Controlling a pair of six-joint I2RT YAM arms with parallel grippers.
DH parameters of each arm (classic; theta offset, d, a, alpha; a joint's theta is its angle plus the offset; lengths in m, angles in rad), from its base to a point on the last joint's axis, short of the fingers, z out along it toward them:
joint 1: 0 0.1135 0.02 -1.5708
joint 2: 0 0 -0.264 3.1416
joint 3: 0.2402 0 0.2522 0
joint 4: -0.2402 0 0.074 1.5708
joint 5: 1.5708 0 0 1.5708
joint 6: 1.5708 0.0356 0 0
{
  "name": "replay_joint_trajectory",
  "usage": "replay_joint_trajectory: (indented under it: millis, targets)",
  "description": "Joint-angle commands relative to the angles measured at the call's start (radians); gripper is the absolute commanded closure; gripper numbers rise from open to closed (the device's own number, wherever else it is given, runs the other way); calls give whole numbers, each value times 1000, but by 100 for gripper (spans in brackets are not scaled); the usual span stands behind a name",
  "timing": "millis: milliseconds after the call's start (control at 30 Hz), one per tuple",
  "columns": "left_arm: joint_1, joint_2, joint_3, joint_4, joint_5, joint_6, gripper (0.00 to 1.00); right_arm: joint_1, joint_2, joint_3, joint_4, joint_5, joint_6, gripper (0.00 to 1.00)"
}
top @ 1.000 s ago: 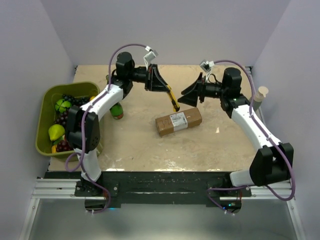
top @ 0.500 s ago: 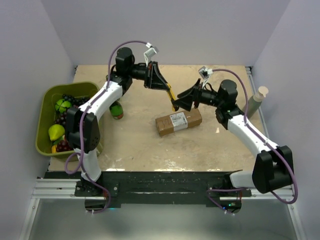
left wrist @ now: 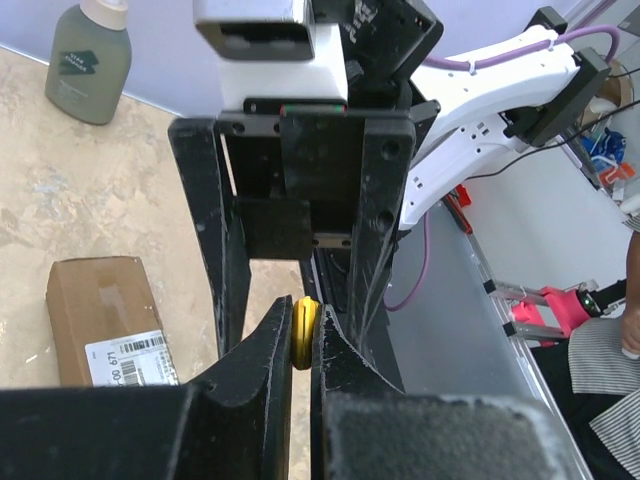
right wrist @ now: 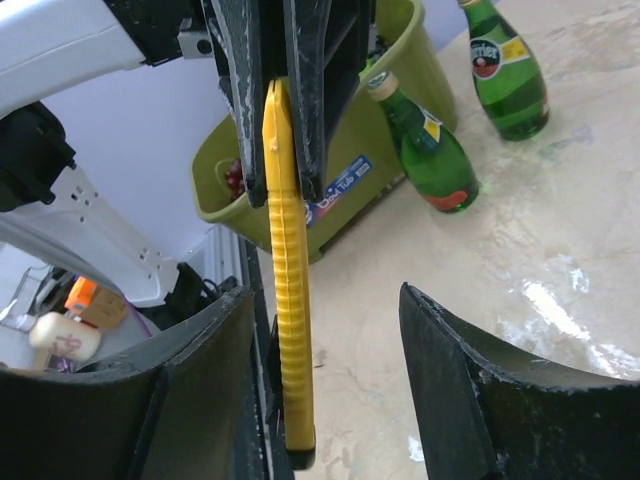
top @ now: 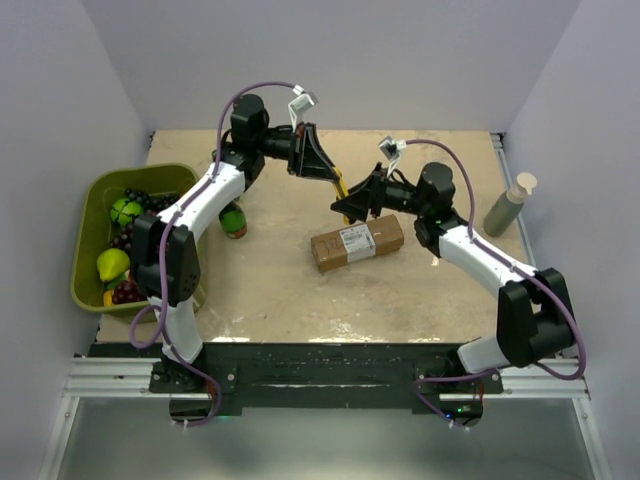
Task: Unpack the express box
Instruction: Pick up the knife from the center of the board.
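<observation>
Top view, express box [top: 357, 243]: lies flat on the table [top: 270, 290], just toward 4 o'clock of its middle. The label faces up, the box is shut, and neither arm touches it.
Top view, utility knife [top: 342, 189]: in the air at 11 o'clock from the box, slanting down toward it.
Top view, left gripper [top: 330, 175]: clamped on the knife's upper part.
Top view, right gripper [top: 347, 205]: reaches in from 3 o'clock, at the knife's lower end.
Left wrist view, grip: the fingertips pinch the yellow body tight at 6 o'clock of the picture. The box shows at 8 o'clock, far below.
Right wrist view, jaws: apart, with the knife between them and not clamped. The knife runs from 12 to 6 o'clock, hard by the 9 o'clock finger [right wrist: 190, 400], with a clear gap to the other.
Right wrist view, backdrop: a green tub [right wrist: 350, 165] near 12 o'clock, behind the knife, and green bottles [right wrist: 425, 150] at 1 to 2 o'clock, well apart from it.
Step, as judged: taking a second hold on the knife, either for a handover or to work the blade.
Doing it well: shift the right gripper toward 9 o'clock so the knife sits centred, then close on its flat sides. Off-centre, one pad would likely push the knife and twist it in the left clamp. The left should let go only once the right is firm.
</observation>
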Motion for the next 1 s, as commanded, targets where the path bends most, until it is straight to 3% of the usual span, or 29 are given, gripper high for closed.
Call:
replay_joint_trajectory:
  millis: [0, 167, 267, 400, 433, 467, 500, 533, 567, 667, 733, 767, 800, 867, 900, 967]
  targets:
    - [7, -12, 41, 68, -19, -81, 100, 8, 1, 40, 86, -5, 24, 41]
    - [15, 6, 53, 81, -26, -103, 100, 7, 15, 27, 120, 9, 48, 56]
    - [19, 12, 47, 87, -28, -104, 100, 8, 18, 34, 117, -8, 42, 70]
    - [19, 12, 22, 96, -49, -86, 100, 7, 14, 68, -1, -38, -34, 86]
    - [21, 6, 15, 82, -60, -54, 93, 7, 6, 98, -53, -52, -130, 92]
    - [28, 1, 6, 75, -72, -19, 76, 5, -6, 115, -182, -58, -192, 95]
    - [39, -6, -14, 41, -88, 70, 47, 4, -28, 135, -256, -61, -258, 99]
    - [50, -26, -22, 6, -129, 122, 28, -7, -40, 181, -333, -61, -394, 100]
    - [77, -34, -24, -29, -140, 173, 1, -12, -48, 207, -492, -67, -464, 100]
    - [136, -63, -10, -138, -154, 298, 0, -38, -45, 327, -835, -60, -750, 100]
    - [150, -100, 50, -294, -170, 513, 0, -52, -20, 401, -990, -26, -957, 100]
    - [147, -106, 92, -578, -201, 651, 0, -53, -10, 427, -1144, 13, -1033, 100]
    - [135, -114, 179, -711, -273, 969, 0, -53, 1, 469, -1203, 27, -1100, 100]
    - [95, -134, 228, -940, -345, 1200, 0, -52, 35, 517, -1327, 73, -1248, 100]
    - [82, -149, 220, -953, -389, 1318, 0, -52, 46, 552, -1345, 99, -1272, 100]
    - [61, -199, 179, -914, -402, 1373, 0, -50, 81, 591, -1423, 126, -1329, 100]
